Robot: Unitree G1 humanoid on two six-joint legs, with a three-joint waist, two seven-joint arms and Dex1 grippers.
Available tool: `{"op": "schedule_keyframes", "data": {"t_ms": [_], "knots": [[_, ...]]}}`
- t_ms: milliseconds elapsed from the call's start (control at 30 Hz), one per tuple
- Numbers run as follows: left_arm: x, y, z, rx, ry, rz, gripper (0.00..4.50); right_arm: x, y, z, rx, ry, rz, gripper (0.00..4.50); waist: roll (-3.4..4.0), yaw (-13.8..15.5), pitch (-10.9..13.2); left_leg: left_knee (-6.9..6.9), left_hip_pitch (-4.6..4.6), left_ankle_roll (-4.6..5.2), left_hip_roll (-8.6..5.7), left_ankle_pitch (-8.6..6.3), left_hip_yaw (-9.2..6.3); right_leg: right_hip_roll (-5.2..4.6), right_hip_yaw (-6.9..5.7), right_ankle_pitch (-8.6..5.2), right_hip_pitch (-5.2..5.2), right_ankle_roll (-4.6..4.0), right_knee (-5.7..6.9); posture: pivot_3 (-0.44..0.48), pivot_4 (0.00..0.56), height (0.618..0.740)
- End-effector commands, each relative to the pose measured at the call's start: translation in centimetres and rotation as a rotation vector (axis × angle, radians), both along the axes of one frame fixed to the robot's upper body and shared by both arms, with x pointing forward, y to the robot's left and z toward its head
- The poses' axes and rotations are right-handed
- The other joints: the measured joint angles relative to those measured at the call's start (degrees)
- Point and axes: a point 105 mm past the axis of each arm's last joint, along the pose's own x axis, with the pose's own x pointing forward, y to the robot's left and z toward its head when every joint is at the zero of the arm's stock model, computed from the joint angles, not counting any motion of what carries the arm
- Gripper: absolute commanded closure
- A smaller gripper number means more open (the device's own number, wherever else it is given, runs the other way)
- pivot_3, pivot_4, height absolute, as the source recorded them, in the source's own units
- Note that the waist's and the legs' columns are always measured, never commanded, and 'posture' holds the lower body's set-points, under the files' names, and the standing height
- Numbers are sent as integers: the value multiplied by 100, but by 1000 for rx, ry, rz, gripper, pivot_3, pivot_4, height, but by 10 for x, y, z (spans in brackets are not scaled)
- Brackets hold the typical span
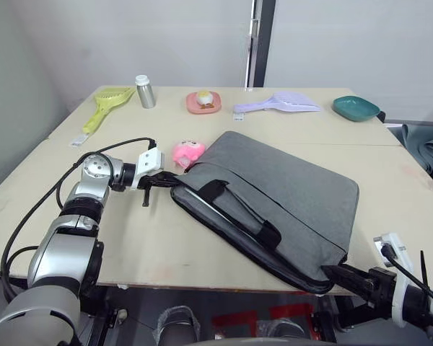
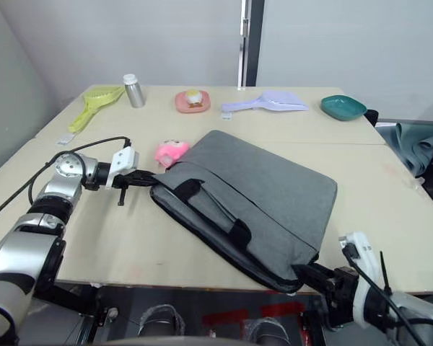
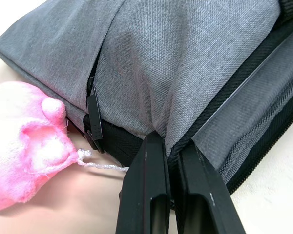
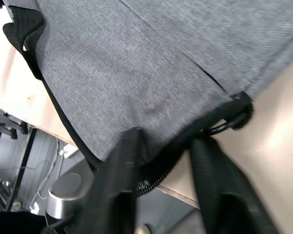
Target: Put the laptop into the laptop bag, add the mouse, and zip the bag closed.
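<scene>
The laptop bag (image 1: 274,198) lies diagonally between both arms. The left gripper (image 3: 170,146) is pinched on its far-left corner; the right gripper (image 4: 161,161), jaws parted, straddles the near-right corner.

The large grey fabric laptop bag (image 1: 274,202) lies diagonally on the pale wooden tabletop (image 1: 130,238), one corner overhanging the front edge. A pink plush toy (image 1: 187,152) touches its far-left corner. Along the back edge sit a yellow plastic scoop (image 1: 105,104), silver metal bottle (image 1: 145,91), pink plate (image 1: 203,103), lilac scoop (image 1: 278,104) and teal bowl (image 1: 356,108).
</scene>
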Motion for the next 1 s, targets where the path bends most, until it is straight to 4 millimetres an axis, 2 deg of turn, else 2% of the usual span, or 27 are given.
{"op": "schedule_keyframes", "data": {"t_ms": [33,167,333,467,633,767,900,1000], "knots": [[-3,13,18,-15,-54,15,4500,12,-15,6,-54,-37,-11,4485,2,-13,1,0,1,0,0,0,1,0,0,0,-1,0,1,0,150,740],[-14,26,19,13,-33,29,4500,34,-18,15,-112,-78,21,4485,4,-55,3,3,3,0,-1,0,4,0,1,1,-1,-1,7,0,150,740],[-42,47,18,58,4,64,4500,68,3,31,-126,-164,171,4485,12,-187,5,-4,3,-2,7,0,14,7,3,-2,-17,-5,14,0,150,740],[-55,53,19,67,13,103,4500,80,15,31,-131,-175,254,4485,13,-144,6,-9,-4,-5,8,1,17,12,1,-15,-38,-26,33,0,150,740],[-83,63,16,70,28,175,4500,102,24,26,-166,-184,354,4485,10,-138,7,-9,-5,-4,5,0,23,9,1,-17,-39,-29,31,0,150,740],[-105,74,5,103,70,234,4500,105,30,32,-170,-207,440,4485,10,-161,7,-7,0,-5,13,0,23,13,2,-17,-40,-29,40,0,150,740],[-110,75,4,108,72,251,4500,105,31,32,-169,-210,464,4485,10,-119,7,-8,2,-4,15,0,23,16,2,-18,-40,-31,40,0,150,740],[-110,87,-7,96,73,315,4500,88,36,30,-183,-204,554,4485,10,-117,7,-1,3,-3,12,0,28,15,7,-18,-38,-31,41,0,150,740]]}}
